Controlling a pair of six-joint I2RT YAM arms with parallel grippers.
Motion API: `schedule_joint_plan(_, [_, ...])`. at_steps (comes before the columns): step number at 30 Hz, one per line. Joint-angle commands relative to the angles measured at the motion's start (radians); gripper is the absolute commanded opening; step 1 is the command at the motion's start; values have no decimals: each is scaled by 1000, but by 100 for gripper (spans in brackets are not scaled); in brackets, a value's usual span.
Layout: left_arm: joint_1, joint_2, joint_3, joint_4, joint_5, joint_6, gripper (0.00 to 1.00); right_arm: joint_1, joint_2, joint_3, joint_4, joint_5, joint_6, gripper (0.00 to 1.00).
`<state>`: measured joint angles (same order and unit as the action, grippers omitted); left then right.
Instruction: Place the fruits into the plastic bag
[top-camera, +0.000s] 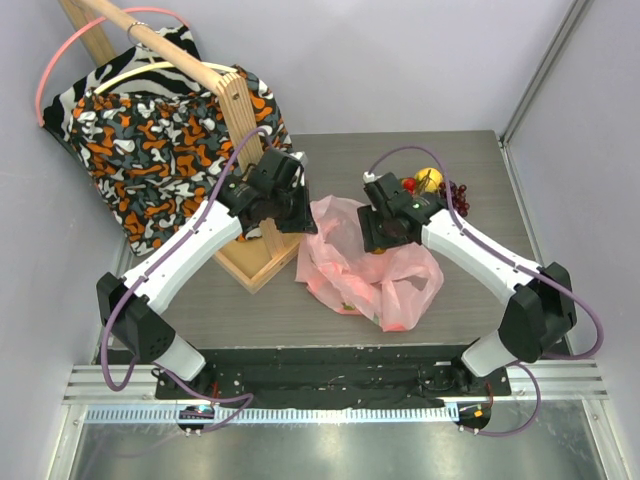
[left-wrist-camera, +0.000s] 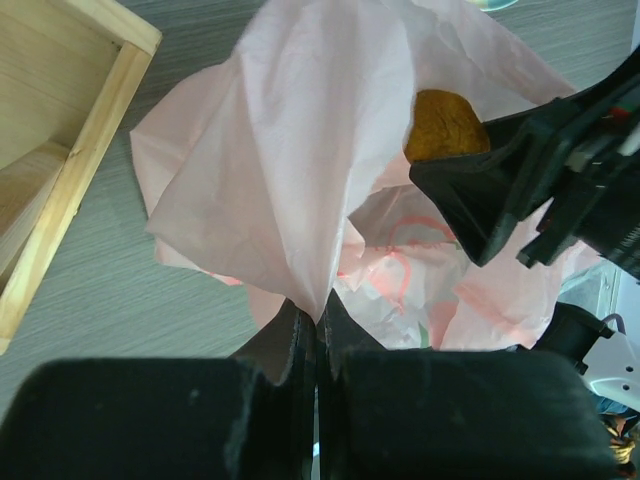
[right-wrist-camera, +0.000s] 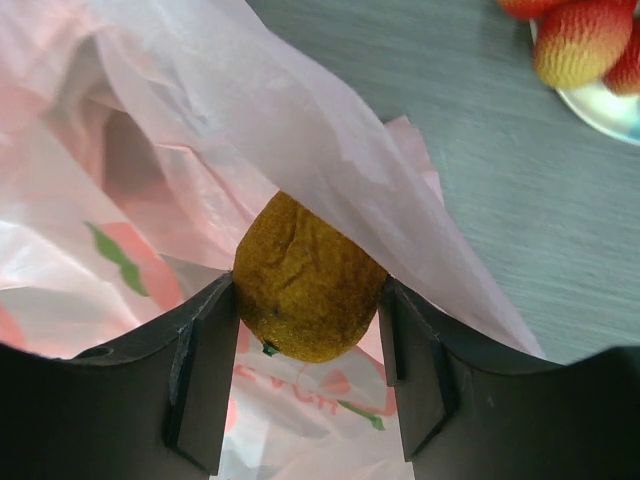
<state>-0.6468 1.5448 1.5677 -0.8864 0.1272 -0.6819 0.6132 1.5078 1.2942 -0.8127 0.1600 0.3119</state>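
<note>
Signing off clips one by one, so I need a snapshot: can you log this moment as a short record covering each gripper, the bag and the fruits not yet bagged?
left gripper: shut, pinching a fold of the plastic bag and holding it up
right gripper: closed on the brown fruit at the bag's opening
bag: pink, crumpled on the table between the arms
fruits outside: strawberries on the plate; lemon and grapes at far right
other: wooden frame, patterned cloth, left
</note>
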Motion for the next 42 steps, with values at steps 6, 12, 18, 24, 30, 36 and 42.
schedule_joint_plan(6, [21,-18,3,27,9,-44,0,13,-12,-125,38,-30,-28,29])
schedule_joint_plan(12, [22,-20,2,32,9,-45,0,13,26,-176,64,-25,4,29])
schedule_joint_plan(18, [27,-22,2,32,9,-42,0,14,60,-199,78,-14,3,29])
schedule_joint_plan(24, [30,-14,0,33,18,-42,0,16,49,-205,89,-80,-13,34])
schedule_joint_plan(30, [30,-11,2,38,23,-44,0,14,34,-213,92,-94,0,58])
schedule_joint_plan(36, [30,-12,-5,38,28,-42,0,16,5,-205,106,-123,15,73])
schedule_joint_plan(42, [30,-23,-14,41,26,-44,0,14,-3,-193,110,-136,23,80])
